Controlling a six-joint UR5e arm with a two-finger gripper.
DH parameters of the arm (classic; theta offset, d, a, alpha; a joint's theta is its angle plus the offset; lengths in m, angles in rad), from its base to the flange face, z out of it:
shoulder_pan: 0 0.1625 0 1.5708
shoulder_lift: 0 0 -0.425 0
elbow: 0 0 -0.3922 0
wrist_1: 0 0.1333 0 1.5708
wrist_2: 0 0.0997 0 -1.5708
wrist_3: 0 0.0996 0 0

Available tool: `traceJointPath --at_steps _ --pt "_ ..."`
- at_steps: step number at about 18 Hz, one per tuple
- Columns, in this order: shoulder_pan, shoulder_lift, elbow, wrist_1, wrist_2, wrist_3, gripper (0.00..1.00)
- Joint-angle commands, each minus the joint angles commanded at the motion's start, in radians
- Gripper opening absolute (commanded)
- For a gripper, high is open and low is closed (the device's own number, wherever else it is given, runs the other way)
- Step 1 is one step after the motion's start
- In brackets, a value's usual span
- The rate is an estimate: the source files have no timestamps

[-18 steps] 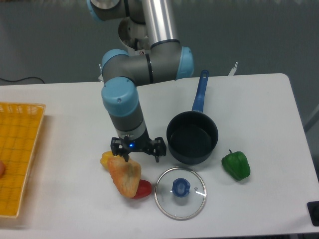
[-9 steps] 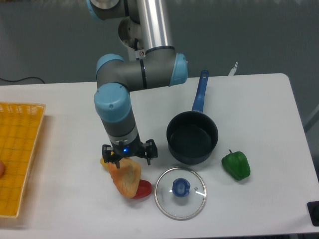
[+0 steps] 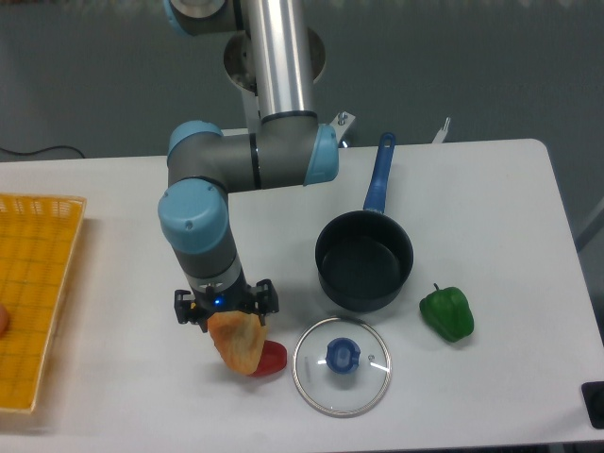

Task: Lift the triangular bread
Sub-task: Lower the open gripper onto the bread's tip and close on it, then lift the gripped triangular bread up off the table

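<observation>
the white table spreads under everything i can see. my arm comes down from the top as a silver column, bends through grey and blue joints and drops straight down to the wrist. at the far left edge lies a yellow mesh tray. right of my wrist stands a dark saucepan, its blue handle pointing away toward the back of the table. in front of it lies a glass lid with a blue knob, flat on the table. my pincer sits directly over the top end of the triangular bread; its two black side parts stick out left and right, but the tips are hidden against the crust, so i cannot tell whether they are spread or pressed onto it. the bread lies on the table just left of the lid, its narrower end toward the front. a green bell pepper rests to the right of the pan and lid. a small red pepper peeks out, touching the bread's right side.
</observation>
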Motion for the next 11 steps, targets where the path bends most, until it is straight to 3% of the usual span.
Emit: traceJointPath --at_steps 6,11 --pt "-0.008 -0.002 -0.005 0.000 0.002 0.008 0.99" --pt "-0.008 -0.009 -0.003 0.000 0.002 0.014 0.93"
